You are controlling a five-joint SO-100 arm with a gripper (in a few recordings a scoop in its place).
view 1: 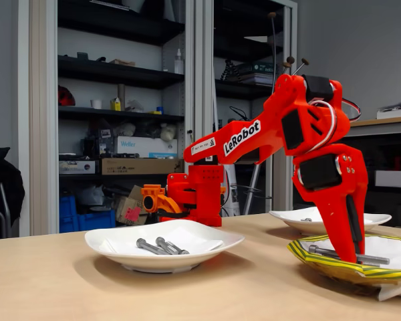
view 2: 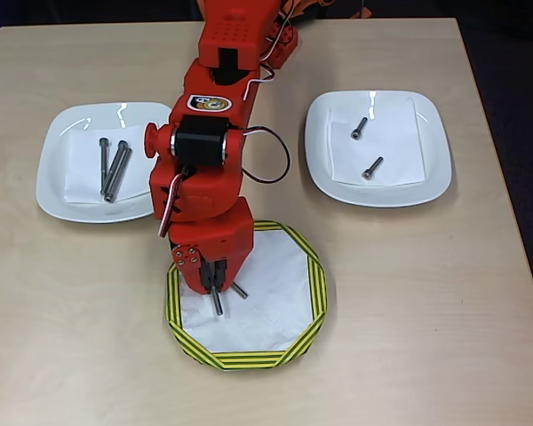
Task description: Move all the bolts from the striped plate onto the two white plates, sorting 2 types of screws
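Claw [view 2: 217, 297] down inside the striped plate [view 2: 313, 286], fingers closed at a long bolt [view 1: 371, 257] lying flat on the white inside; could not tell whether already pinched on the shaft or merely shut against it. Looked like the grasp step of the pick. Judged best done by closing across the shaft near its middle, so the bolt stays level on the lift, and by rising straight up before any swing, to clear the plate's raised rim. Short bolt [view 2: 239, 290] lay just beside the claw, near enough to be nudged or dragged along; worth checking before lifting.

Sorting so far: three long bolts [view 2: 113, 169] resting on the left white plate [view 2: 53, 177] in the overhead view, two short bolts [view 2: 365, 148] on the right white plate [view 2: 426, 169]. Long one therefore judged bound for the left plate.

Room: bare counter [view 2: 426, 311] between all three plates, no clutter in the path. Striped plate sat nearest the front edge of the counter, the right white plate close to the side edge. Carry to the left plate seemed open, provided the release comes low over the paper, clear of the bolts already there.
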